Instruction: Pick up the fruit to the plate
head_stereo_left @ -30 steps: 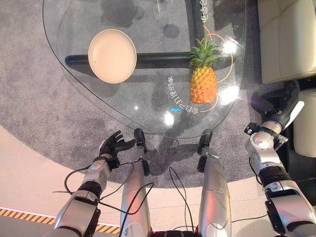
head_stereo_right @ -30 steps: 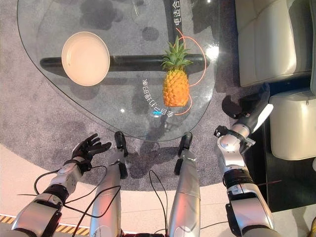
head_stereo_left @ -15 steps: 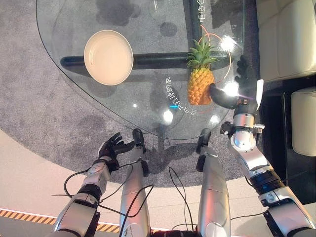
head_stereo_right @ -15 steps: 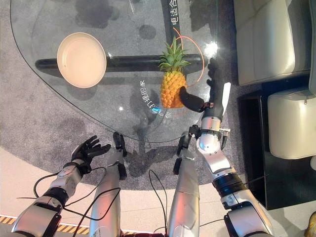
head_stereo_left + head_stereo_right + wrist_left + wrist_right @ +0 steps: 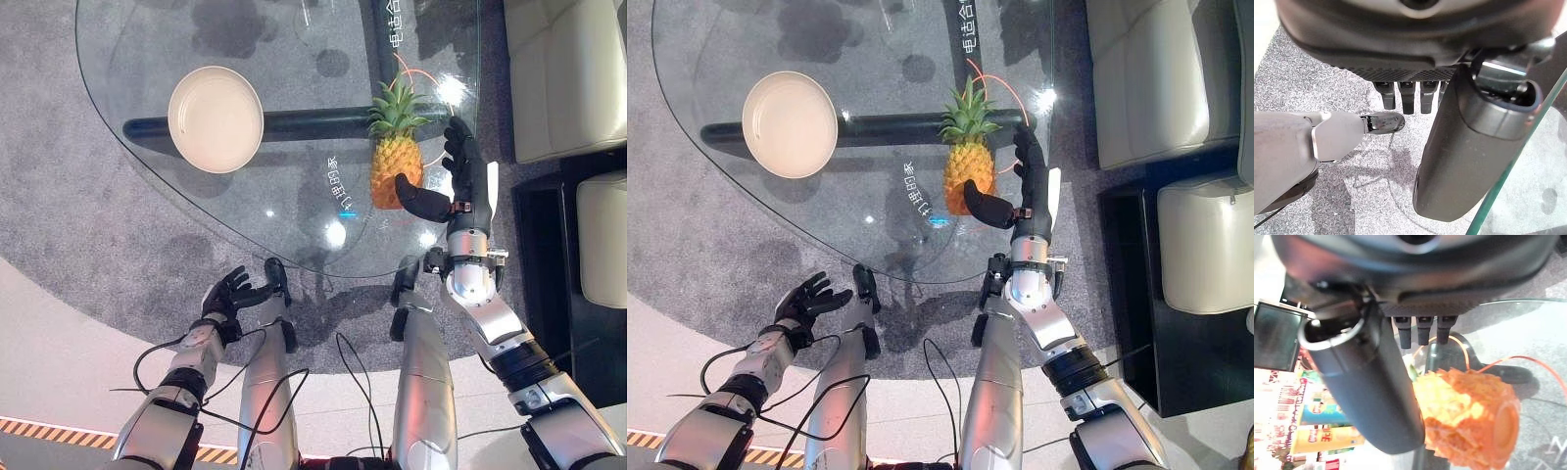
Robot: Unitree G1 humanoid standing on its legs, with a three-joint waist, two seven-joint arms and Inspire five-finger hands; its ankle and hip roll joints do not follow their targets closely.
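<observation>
Grey carpet (image 5: pixel 88 206) lies under the glass counter (image 5: pixel 294 235) that you see in front of the robot, and pale cushioned seats (image 5: pixel 563 73) stand at the robot's right side. On the counter, a cream plate (image 5: pixel 216 118) rests toward the left part, and it has nothing in it. The pineapple (image 5: pixel 396 157) lies on the glass well apart from the plate, on the right part of the counter, with its green leaves pointing away from the robot and its orange body nearer to the robot. You can see the right hand (image 5: pixel 458 181) reaching over the counter edge just beside the fruit: the fingers (image 5: pixel 460 157) are straight and stand along the right side of the pineapple, and the thumb (image 5: pixel 419 201) is spread toward its lower end (in the right wrist view the thumb (image 5: pixel 1371 391) is very close against the orange skin (image 5: pixel 1464 416), but I cannot tell if it touches). The hand is apart and not closed on the fruit. The left hand (image 5: pixel 227 294) hangs low over the carpet, near the counter's edge, with its fingers relaxed and spread, holding nothing.
</observation>
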